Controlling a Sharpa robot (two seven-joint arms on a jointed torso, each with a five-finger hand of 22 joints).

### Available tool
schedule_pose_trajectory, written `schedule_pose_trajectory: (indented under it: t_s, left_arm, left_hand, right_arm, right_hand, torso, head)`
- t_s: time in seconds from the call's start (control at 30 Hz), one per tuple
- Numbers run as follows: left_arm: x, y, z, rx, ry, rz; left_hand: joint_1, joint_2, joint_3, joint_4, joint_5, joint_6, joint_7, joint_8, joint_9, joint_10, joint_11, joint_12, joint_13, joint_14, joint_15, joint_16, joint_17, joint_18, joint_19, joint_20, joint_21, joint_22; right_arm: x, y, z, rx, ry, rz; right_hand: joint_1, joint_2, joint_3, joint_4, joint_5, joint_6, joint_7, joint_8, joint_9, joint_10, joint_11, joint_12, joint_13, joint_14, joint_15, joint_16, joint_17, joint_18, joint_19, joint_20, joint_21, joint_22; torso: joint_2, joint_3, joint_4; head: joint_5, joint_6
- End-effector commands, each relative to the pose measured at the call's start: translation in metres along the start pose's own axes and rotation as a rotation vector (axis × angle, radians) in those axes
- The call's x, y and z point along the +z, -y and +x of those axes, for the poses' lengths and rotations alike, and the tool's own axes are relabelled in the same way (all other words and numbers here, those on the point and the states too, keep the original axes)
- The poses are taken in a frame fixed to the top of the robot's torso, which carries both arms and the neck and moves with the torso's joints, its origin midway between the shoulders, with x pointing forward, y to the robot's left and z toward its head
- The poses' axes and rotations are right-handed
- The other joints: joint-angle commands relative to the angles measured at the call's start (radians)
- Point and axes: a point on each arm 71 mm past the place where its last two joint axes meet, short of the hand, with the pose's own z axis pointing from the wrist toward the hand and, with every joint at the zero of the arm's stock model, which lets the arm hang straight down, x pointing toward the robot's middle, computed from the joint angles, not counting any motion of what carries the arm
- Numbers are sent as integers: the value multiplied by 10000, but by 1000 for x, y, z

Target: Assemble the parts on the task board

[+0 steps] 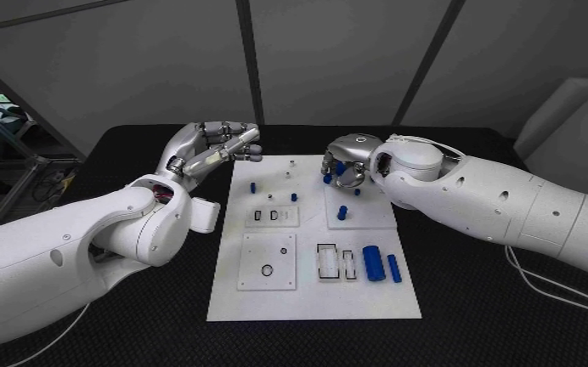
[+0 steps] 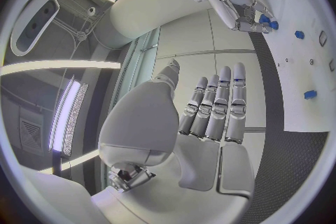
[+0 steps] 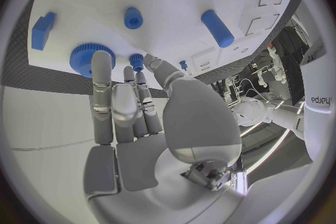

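Observation:
The white task board (image 1: 313, 299) lies mid-table with blue parts on it. My right hand (image 1: 347, 167) reaches down over its far right part. In the right wrist view that hand (image 3: 140, 117) pinches a small ridged blue part (image 3: 136, 60) between thumb and fingertip, and another fingertip touches a blue gear (image 3: 80, 59). Nearby stand a blue peg (image 3: 133, 18), a blue cylinder (image 3: 217, 28) and a blue block (image 3: 42, 31). My left hand (image 1: 218, 148) is raised off the board's far left corner, fingers apart, holding nothing (image 2: 210, 117).
Short blue pegs (image 1: 254, 187) (image 1: 342, 211) stand on the board's middle. Two blue cylinders (image 1: 372, 263) (image 1: 393, 267) lie at its near right beside rectangular slots (image 1: 329, 261). A ring recess (image 1: 268, 271) sits near left. Black table (image 1: 490, 316) surrounds the board.

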Motion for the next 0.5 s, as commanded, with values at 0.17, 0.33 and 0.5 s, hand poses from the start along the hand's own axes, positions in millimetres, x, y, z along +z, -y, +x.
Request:
schedule_pose_trajectory:
  t_s: [0.17,0.33,0.5]
  left_arm:
    - [0,1,0,21,-191,59]
    - [0,1,1,9,-219,53]
    - [0,1,1,8,-223,49]
  left_hand:
    - [15,-19,-84,20,58,-20,125,-60,-14,-86,31,-54,-5,-70,64,-94,19,-141,2,37,33,0]
    - [12,-17,-86,21,58,-21,129,-65,-14,-88,35,-62,-5,-77,67,-101,19,-142,-4,38,31,-1]
    - [9,-10,-87,25,58,-21,131,-71,-14,-91,40,-71,-4,-88,71,-112,20,-144,-13,40,27,-3]
  right_arm:
    - [1,2,1,-54,-141,34]
    - [3,3,1,-43,-101,60]
    - [4,3,0,1,10,60]
  right_hand:
    - [74,41,159,24,-58,184,38,65,33,142,-12,70,-20,300,-51,129,86,-45,43,-8,143,100]
    - [68,71,236,63,-79,242,61,76,41,185,-24,73,-26,305,-61,211,182,-55,47,-10,222,186]
    - [62,123,361,132,-101,332,103,92,52,298,-53,95,-26,317,-84,337,325,-71,67,-15,357,336]
  torso:
    - [-4,7,-13]
    - [-3,3,9]
    - [-1,0,-5]
  head:
    - [40,-31]
    - [46,-56]
    - [48,-86]
